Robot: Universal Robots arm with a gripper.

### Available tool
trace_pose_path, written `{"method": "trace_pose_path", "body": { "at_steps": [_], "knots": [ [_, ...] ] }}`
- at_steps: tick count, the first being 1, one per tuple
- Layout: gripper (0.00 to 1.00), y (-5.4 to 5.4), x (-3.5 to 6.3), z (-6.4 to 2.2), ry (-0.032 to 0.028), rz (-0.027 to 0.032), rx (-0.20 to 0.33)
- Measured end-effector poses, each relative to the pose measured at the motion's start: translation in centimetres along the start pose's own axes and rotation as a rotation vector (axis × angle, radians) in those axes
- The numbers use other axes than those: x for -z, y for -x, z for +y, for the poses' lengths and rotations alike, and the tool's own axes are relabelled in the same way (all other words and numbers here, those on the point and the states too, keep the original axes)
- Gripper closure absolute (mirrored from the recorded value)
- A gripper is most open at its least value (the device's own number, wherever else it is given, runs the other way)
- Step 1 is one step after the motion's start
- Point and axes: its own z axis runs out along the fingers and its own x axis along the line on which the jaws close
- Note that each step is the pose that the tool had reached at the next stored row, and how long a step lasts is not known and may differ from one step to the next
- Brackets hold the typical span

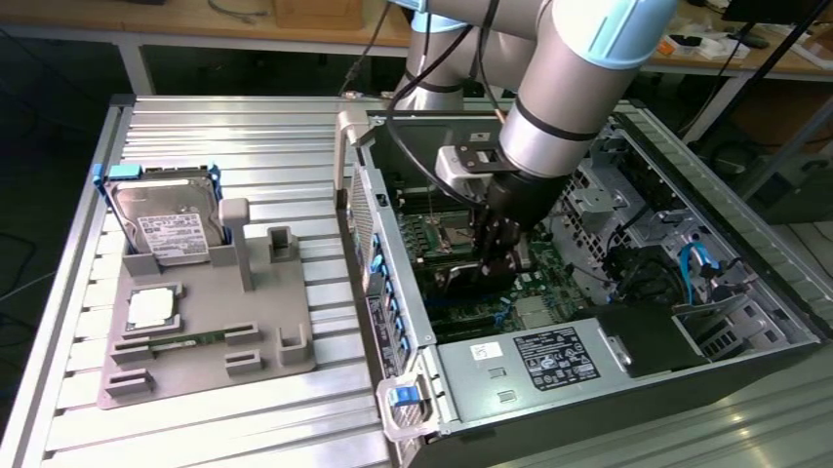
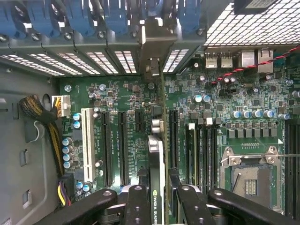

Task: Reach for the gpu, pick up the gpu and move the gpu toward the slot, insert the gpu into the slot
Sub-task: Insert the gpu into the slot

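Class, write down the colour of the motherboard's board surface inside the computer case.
Green; the motherboard shows best in the wrist view.

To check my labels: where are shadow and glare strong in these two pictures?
Exterior view: the arm shades the motherboard, while the ribbed table is bright. Wrist view: the perforated case wall glares white; the gpu between the fingers has bright glints on its metal edge.

My arm [image 1: 573, 88], grey and pale blue.
Silver-grey tubular segments carry light-blue joint caps [image 1: 627, 29]; a pale bracket [image 1: 458, 168] sits at the wrist; my claw [image 1: 498, 255] is matte black, fingers [image 2: 138, 206] rounded.
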Motion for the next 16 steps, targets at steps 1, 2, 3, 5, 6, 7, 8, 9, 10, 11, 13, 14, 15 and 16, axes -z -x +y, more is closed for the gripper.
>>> {"method": "trace_pose_path", "body": {
  "at_steps": [1, 2, 3, 5, 6, 7, 8, 9, 10, 11, 13, 14, 15, 16],
  "knots": [
    [0.73, -0.01, 0.08, 0.0, -0.0002, 0.0003, 0.0],
    [0.73, -0.01, 0.14, 0.01, -0.0004, 0.0003, 0.0],
    [0.73, 0.0, 0.21, 0.01, -0.0005, 0.0003, 0.0],
    [0.73, 0.0, 0.25, 0.01, -0.001, 0.0, 0.0],
    [0.73, 0.0, 0.25, 0.01, -0.0016, 0.0, 0.0],
    [0.73, 0.0, 0.25, 0.01, -0.0026, -0.0001, 0.0],
    [0.73, 0.0, 0.26, 0.02, -0.0042, 0.0, 0.0],
    [0.73, 0.0, 0.26, 0.02, -0.0068, 0.0, 0.0],
    [0.73, 0.01, 0.26, 0.01, -0.0087, -0.0001, 0.0],
    [0.73, 0.02, 0.27, 0.01, -0.0103, 0.0001, 0.0],
    [0.73, 0.05, 0.27, 0.01, -0.0135, 0.0, 0.0],
    [0.73, 0.06, 0.27, 0.02, -0.0152, -0.0002, 0.0],
    [0.73, 0.07, 0.26, 0.01, -0.017, -0.0006, 0.0],
    [0.73, 0.07, 0.26, 0.01, -0.0195, -0.0018, 0.001]
  ]
}}
